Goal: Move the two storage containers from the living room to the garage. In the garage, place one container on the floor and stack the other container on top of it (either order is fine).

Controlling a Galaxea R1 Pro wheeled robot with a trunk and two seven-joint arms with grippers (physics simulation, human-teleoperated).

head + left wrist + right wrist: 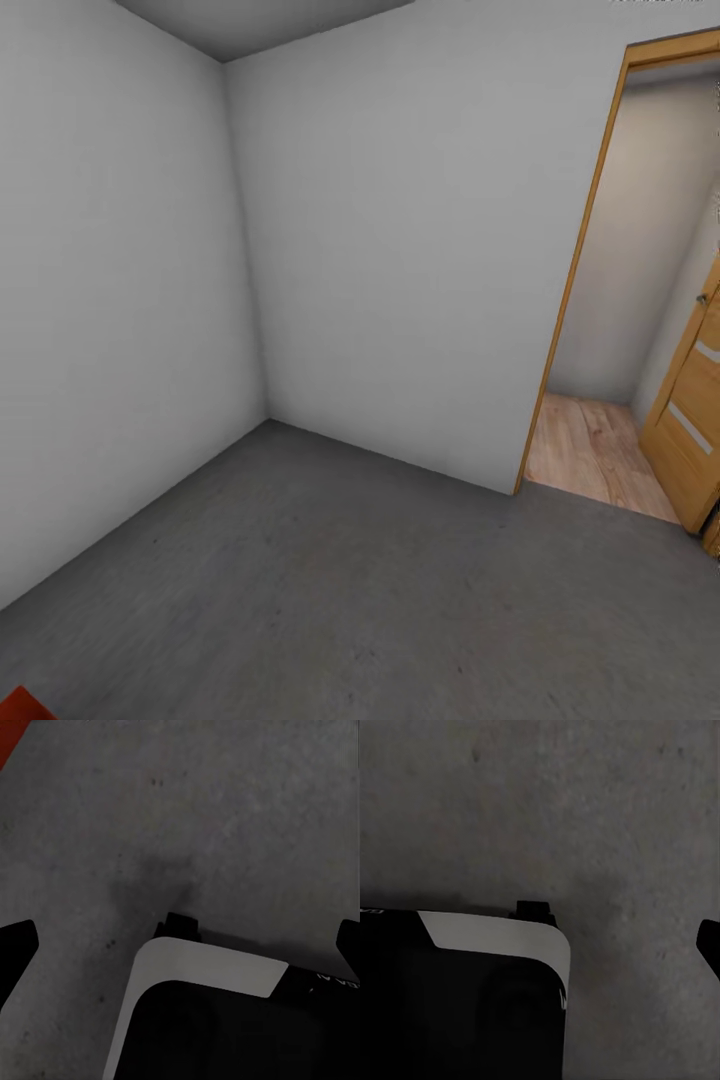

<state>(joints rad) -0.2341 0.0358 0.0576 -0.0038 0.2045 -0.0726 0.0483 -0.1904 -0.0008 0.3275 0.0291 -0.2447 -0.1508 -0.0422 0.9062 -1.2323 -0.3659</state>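
I am in the garage, with its dark grey floor and plain white walls. An orange-red corner of one storage container shows at the lower left edge of the head view, on the floor. The same orange-red shows as a small corner in the left wrist view. My left gripper is open and empty, its two dark fingertips far apart above the floor. My right gripper also hangs over bare floor, with one fingertip at the frame's edge and nothing held.
Two white walls meet in a corner ahead on the left. A wooden-framed doorway at the right opens onto light wood plank flooring, with a wooden door swung open. My white and black base shows under both wrists.
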